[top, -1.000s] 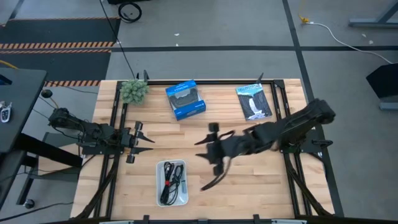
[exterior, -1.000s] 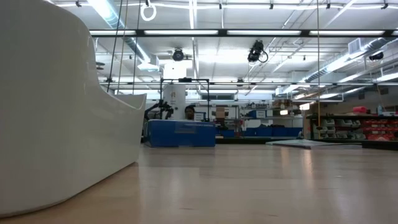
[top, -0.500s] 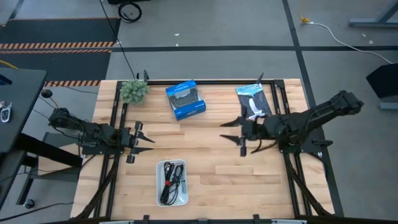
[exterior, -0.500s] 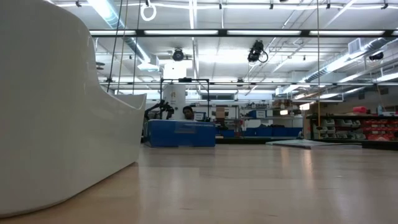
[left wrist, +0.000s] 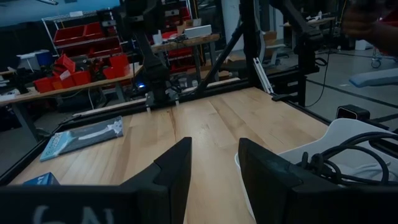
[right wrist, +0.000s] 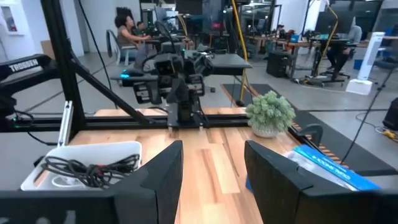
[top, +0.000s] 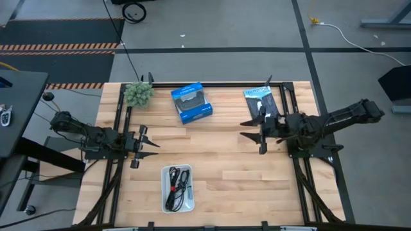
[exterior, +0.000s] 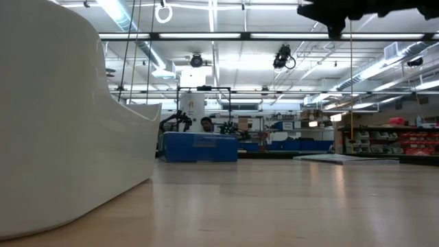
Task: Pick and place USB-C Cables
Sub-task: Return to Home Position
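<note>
The cable bundles [top: 178, 184] lie together in a white tray [top: 166, 200] near the table's near edge; I make out black loops and a red tie [top: 174, 188]. The right wrist view shows the cables [right wrist: 87, 167] piled in the tray [right wrist: 127, 149], and the left wrist view shows black loops [left wrist: 339, 155] over the tray's rim [left wrist: 373, 127]. My left gripper [top: 149, 145] hovers open by the table's left side, left of the tray. My right gripper [top: 252, 131] is open over the table's right half, near the black-and-white packet [top: 262, 104]. Neither holds anything.
A blue box [top: 191, 102] and a small green plant [top: 138, 94] stand along the far edge, the flat packet at far right. Black frame rails [top: 118, 122] run along both sides. Bare wood lies between the grippers. The tray's wall [exterior: 62, 123] fills the low view's left.
My right gripper has drawn back from just right of the tray toward the table's right and far side, staying open and empty, and its arm now shows at the top of the low view. The cables and tray have not moved.
</note>
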